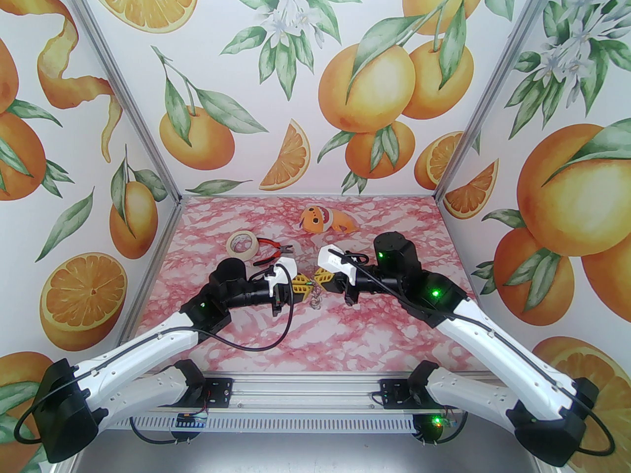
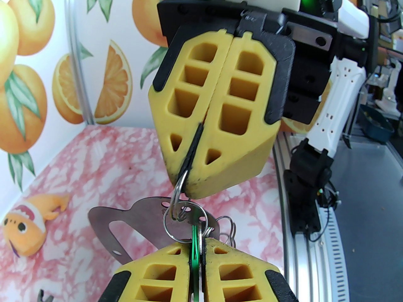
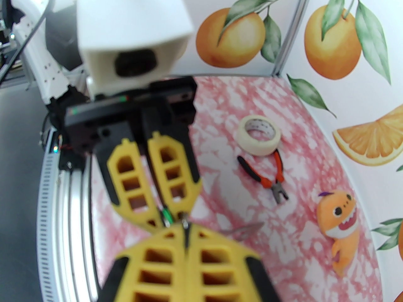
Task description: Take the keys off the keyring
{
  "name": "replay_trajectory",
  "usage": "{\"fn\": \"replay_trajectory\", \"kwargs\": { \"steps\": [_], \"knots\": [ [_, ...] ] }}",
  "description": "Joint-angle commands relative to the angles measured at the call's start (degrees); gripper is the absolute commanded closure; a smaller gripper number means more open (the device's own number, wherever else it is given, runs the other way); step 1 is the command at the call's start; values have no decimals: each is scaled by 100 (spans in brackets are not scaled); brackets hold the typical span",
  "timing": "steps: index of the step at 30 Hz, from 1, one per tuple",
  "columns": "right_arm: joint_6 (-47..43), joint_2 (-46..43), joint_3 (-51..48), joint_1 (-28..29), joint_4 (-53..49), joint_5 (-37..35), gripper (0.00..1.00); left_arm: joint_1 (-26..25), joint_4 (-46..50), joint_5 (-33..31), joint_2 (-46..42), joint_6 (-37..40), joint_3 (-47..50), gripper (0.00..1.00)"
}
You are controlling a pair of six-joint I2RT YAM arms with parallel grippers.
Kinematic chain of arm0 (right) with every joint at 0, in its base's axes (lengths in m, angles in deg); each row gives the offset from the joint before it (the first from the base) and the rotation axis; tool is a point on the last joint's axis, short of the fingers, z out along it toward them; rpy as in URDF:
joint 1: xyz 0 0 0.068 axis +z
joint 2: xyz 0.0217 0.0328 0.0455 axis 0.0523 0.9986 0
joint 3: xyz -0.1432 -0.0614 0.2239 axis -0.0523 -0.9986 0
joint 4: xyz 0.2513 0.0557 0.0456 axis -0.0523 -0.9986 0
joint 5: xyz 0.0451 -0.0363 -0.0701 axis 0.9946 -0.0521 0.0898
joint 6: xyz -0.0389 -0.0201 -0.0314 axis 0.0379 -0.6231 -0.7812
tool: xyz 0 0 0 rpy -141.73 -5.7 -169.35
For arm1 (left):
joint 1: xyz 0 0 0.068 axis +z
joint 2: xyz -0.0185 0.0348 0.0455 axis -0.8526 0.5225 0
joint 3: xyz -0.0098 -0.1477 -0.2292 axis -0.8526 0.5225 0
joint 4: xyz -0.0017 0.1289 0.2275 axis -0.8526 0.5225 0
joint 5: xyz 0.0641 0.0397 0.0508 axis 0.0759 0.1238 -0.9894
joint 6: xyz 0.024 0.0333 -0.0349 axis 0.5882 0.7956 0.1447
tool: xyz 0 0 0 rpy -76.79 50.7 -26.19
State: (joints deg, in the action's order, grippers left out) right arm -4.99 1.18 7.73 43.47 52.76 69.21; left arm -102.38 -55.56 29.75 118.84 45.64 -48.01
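My two grippers meet tip to tip above the middle of the table. The left gripper (image 1: 308, 287) (image 2: 196, 247) (image 3: 163, 215) is shut on the bright green key (image 2: 195, 241) (image 3: 166, 214), held edge-on between its yellow pads. The right gripper (image 1: 318, 280) (image 2: 188, 176) (image 3: 185, 231) is shut on a small wire ring (image 2: 179, 181) hanging from its tips. The grey metal keyring (image 2: 107, 222) (image 1: 315, 303) (image 3: 242, 230) dangles between and below them, clear of the table, with several small rings (image 2: 228, 228) along it.
A beige tape roll (image 1: 242, 243) and red-handled pliers (image 1: 271, 253) lie at the back left. An orange plush toy (image 1: 320, 219) lies near the back wall. Printed walls close the left, right and back sides.
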Motion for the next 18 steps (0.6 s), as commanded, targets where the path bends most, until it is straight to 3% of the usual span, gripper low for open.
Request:
{"fn": "replay_trajectory", "kwargs": {
  "steps": [1, 7, 12, 18],
  "knots": [
    [-113, -185, -48, 7, 220, -141, 100, 33, 105, 26, -163, 98, -114, 90],
    [-103, -289, -136, 14, 267, -474, 100, 29, 839, -285, -230, 359, -339, 98],
    [-34, -366, -229, 13, 404, -649, 100, 27, 1687, -683, -368, 592, -595, 99],
    [166, -170, -289, 7, 586, -702, 100, -7, 2581, -895, -205, 183, -1083, 100]
  ]
}}
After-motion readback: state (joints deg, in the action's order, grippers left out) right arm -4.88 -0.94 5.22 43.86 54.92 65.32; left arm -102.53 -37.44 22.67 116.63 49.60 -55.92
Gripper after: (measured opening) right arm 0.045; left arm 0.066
